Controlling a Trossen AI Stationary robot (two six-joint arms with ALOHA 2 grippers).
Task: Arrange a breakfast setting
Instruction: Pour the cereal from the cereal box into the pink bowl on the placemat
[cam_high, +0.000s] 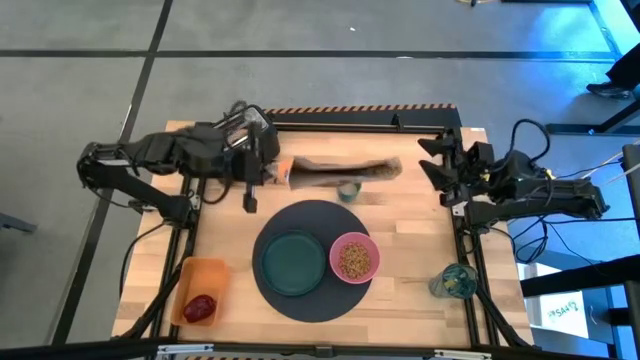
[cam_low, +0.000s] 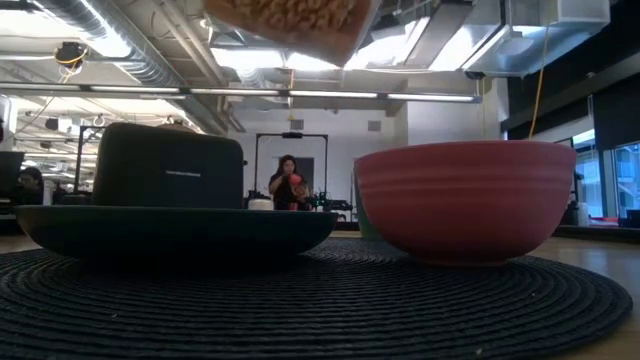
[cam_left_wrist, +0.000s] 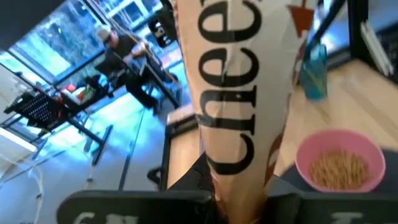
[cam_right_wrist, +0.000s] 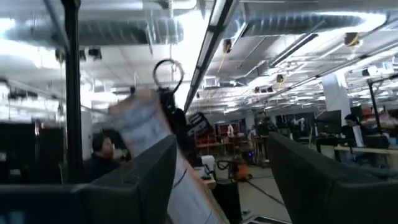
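From above, we see the left gripper (cam_high: 268, 172) pinching a cereal box (cam_high: 335, 172) sideways over the table (cam_high: 312, 218); light, crushable, best held mid-body. Wrist-side, cereal fills the pink bowl (cam_left_wrist: 339, 163). Our right gripper (cam_high: 438, 172) moves, fingers spread.

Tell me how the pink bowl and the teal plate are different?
The pink bowl is deep and holds cereal; the teal plate is flat and empty. The bowl looks smaller across than the plate. Both are round and sit side by side on the dark round mat.
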